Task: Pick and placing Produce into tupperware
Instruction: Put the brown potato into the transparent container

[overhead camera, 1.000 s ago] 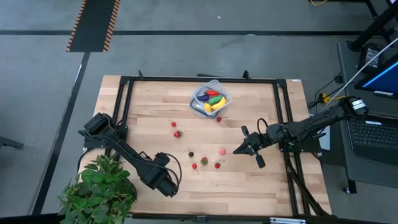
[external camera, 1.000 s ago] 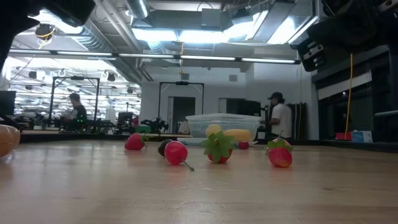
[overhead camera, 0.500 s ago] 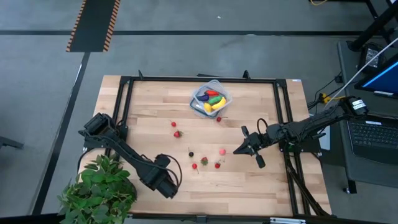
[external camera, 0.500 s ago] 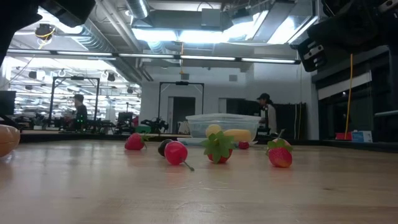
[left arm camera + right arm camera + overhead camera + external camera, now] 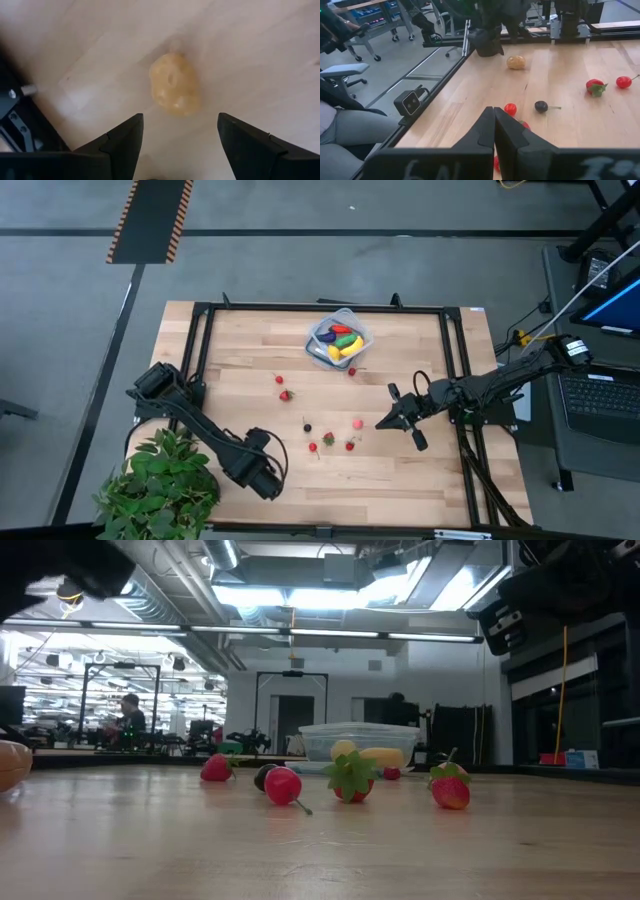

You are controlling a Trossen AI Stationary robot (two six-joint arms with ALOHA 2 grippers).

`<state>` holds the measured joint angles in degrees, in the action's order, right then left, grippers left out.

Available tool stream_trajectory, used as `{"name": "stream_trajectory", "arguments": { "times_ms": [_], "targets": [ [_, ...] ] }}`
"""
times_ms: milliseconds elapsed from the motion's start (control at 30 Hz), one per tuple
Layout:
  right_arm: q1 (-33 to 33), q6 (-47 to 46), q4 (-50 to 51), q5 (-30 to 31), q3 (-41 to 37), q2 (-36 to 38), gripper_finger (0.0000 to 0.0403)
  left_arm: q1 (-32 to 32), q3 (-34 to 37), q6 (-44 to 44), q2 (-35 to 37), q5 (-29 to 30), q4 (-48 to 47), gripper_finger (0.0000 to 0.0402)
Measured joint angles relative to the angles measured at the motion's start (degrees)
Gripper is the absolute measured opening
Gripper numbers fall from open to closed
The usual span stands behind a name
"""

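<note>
Fingers of the left claw stand apart, empty, poised over a pale yellow-tan produce piece lying on the bench at its near-left corner, beside the potted plant. I would judge the grasp is next: come straight down so the piece sits midway between the fingers, then close gently, since its rounded shape may roll. What it is, perhaps a potato, I cannot tell. The right claw waits pinched shut on nothing, by the red berries. The tupperware, already holding several pieces, sits well apart at the far edge.
</note>
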<state>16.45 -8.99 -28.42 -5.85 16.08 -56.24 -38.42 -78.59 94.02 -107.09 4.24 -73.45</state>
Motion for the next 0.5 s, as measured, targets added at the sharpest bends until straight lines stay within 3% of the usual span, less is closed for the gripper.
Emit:
{"name": "stream_trajectory", "arguments": {
  "times_ms": [133,500],
  "targets": [
    [0.00,-0.20,0.00,0.00,0.02,-0.01,0.0004,-0.01,1.55,-0.99,-0.02,-2.28,1.24,0.0248],
    [0.00,-0.33,-0.02,0.02,0.00,-0.01,0.0004,0.42,1.67,-2.67,-0.02,-0.38,3.49,0.0247]
  ]
}}
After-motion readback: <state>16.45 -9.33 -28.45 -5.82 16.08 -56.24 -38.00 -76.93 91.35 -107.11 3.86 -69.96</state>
